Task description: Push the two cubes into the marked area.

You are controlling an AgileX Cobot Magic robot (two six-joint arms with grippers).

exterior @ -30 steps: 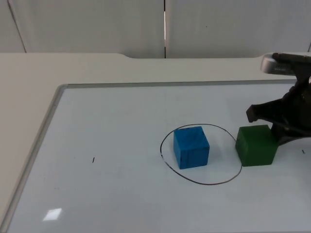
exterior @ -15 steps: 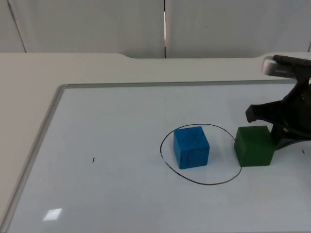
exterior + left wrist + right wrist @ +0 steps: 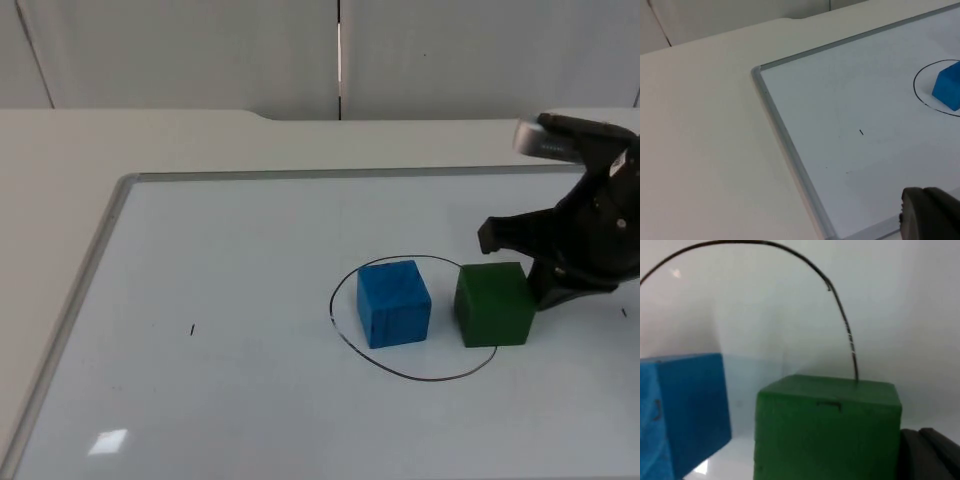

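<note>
Green cube (image 3: pixel 492 304) sits against right gripper (image 3: pixel 512 268) — straddling circle line (image 3: pixel 420 377).

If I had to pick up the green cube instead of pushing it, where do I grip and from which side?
Probably from above, fingers on the two faces of the green cube toward and away from the camera: they look flat and free. The blue cube stands close on one side, and the right gripper sits against the other.

Right arm reaching in low over the table, right gripper (image 3: pixel 522 262) at the table's right side, fingers (image 3: pixel 500 229) closed and pointing left, left arm waiting, left gripper (image 3: pixel 930 217) above the table's edge
</note>
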